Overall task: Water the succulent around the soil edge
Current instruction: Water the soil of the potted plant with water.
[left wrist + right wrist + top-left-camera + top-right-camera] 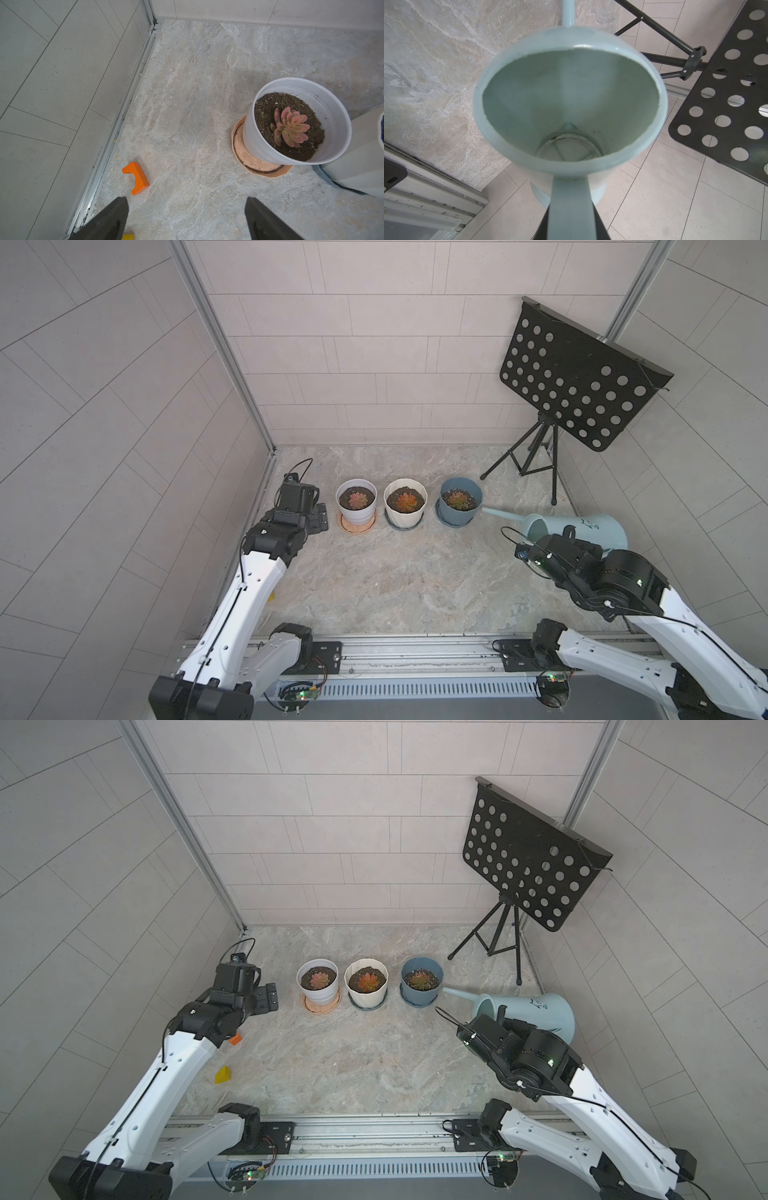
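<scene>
A marbled table (374,580) lies between tiled walls. In both top views the right arm reaches forward, elbow bent, the right gripper (568,533) clamped on the handle of a tipped watering can (598,531), spout just beside the blue pot (455,517) and its succulent (458,500). The left arm stretches beside the white pot (356,516). The left wrist view shows the left gripper (186,198) spread wide over the table. The right wrist view looks into the can, handle pinched.
</scene>
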